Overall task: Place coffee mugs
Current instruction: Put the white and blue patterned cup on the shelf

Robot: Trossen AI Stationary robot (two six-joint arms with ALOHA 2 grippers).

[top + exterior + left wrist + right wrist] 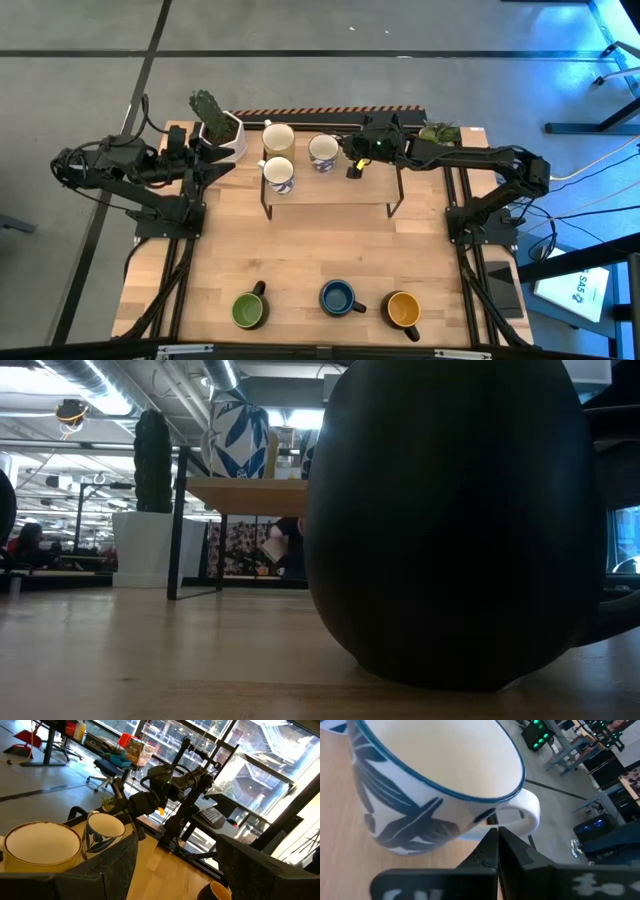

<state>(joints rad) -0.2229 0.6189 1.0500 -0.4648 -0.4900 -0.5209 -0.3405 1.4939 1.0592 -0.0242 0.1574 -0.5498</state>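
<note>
Three pale mugs stand on a small wooden shelf [330, 190]: a plain cream one [278, 138], a blue-patterned one [279, 175] and another blue-patterned one [323, 152] [430, 795]. Three dark mugs stand along the near edge, with green [249, 310], blue [338, 298] and orange [403, 310] insides. My right gripper [352, 165] [497, 840] is shut, its tips at the handle [527, 815] of the second patterned mug. My left gripper [182, 880] is open and hovers at the shelf's left end, beside the cactus pot. My right gripper's shut fingertips [490, 845] point at the root of the patterned mug's handle [495, 815], coming level from the table's right. Nothing shows between the fingers. Whether the tips touch the handle, I cannot tell. The mug stands upright on the shelf.
A white pot with a cactus [220, 130] stands at the shelf's left end, and a leafy plant [438, 130] at the far right corner. The shelf stands on thin black legs [265, 205]. Bare wood lies between the shelf and the dark mugs. One dark mug [450, 520] fills the low view.
</note>
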